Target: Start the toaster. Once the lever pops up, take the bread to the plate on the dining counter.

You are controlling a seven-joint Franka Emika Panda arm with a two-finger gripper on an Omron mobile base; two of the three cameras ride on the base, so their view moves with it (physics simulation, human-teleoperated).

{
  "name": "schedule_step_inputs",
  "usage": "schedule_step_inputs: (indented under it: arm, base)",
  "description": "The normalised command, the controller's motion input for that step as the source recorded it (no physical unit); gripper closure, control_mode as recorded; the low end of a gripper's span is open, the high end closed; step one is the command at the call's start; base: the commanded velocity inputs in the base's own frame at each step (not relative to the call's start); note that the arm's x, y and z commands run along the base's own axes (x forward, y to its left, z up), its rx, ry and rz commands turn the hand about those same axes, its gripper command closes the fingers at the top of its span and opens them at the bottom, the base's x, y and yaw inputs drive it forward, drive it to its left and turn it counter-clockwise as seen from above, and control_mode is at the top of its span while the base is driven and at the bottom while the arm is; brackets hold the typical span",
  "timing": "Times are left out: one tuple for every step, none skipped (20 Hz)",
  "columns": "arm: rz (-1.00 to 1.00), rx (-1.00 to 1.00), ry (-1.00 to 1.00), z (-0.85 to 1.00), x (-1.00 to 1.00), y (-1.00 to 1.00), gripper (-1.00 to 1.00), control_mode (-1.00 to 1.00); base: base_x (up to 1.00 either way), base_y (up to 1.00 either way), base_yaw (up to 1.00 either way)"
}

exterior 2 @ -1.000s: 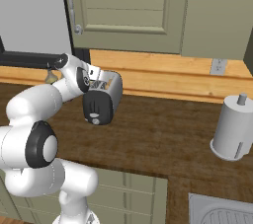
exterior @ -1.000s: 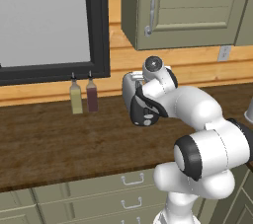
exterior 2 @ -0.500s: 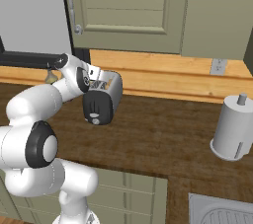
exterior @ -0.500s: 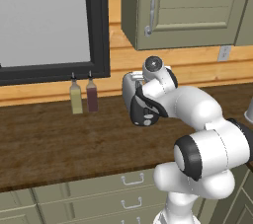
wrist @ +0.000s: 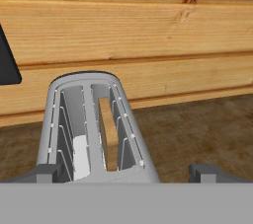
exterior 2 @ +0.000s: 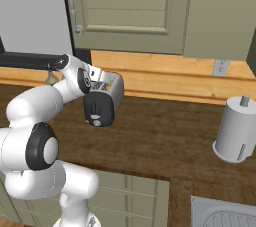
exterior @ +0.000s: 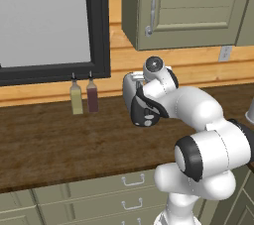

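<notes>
One bread slice [wrist: 107,134] sits inside the toaster [exterior 2: 111,93] on our dark wood table [exterior: 49,140]. Our fingers [wrist: 126,172] hang wide open, empty, above its slots. Starting it comes next: we must reach down to the lever on the black end panel.

No legible text or labels

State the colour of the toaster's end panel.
Black, with small light controls; the toaster's end panel shows best in the right base view.

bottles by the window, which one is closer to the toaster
The dark red bottle. It stands on the toaster's side of the pair; the yellow-green bottle stands beyond it.
</notes>
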Motion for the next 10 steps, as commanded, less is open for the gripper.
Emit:
schedule_step_inputs:
  arm:
    - [0.0, 0.0, 0.0, 0.0, 0.0, 0.0, -1.0, -1.0]
    - [0.0, 0.0, 0.0, 0.0, 0.0, 0.0, -1.0, -1.0]
    - [0.0, 0.0, 0.0, 0.0, 0.0, 0.0, -1.0, -1.0]
    - [0.0, 0.0, 0.0, 0.0, 0.0, 0.0, -1.0, -1.0]
    - [0.0, 0.0, 0.0, 0.0, 0.0, 0.0, -1.0, -1.0]
    - [0.0, 0.0, 0.0, 0.0, 0.0, 0.0, -1.0, -1.0]
    - [0.0, 0.0, 0.0, 0.0, 0.0, 0.0, -1.0, -1.0]
    - [0.0, 0.0, 0.0, 0.0, 0.0, 0.0, -1.0, -1.0]
    - [0.0, 0.0, 0.0, 0.0, 0.0, 0.0, -1.0, -1.0]
    - [0.0, 0.0, 0.0, 0.0, 0.0, 0.0, -1.0, -1.0]
  base:
    - [0.0, 0.0, 0.0]
    - [0.0, 0.0, 0.0]
    - [0.0, 0.0, 0.0]
    - [0.0, 0.0, 0.0]
    - [0.0, 0.0, 0.0]
    - [0.0, 0.0, 0.0]
    - [0.0, 0.0, 0.0]
    - [0.0, 0.0, 0.0]
    - [0.0, 0.0, 0.0]
    - [0.0, 0.0, 0.0]
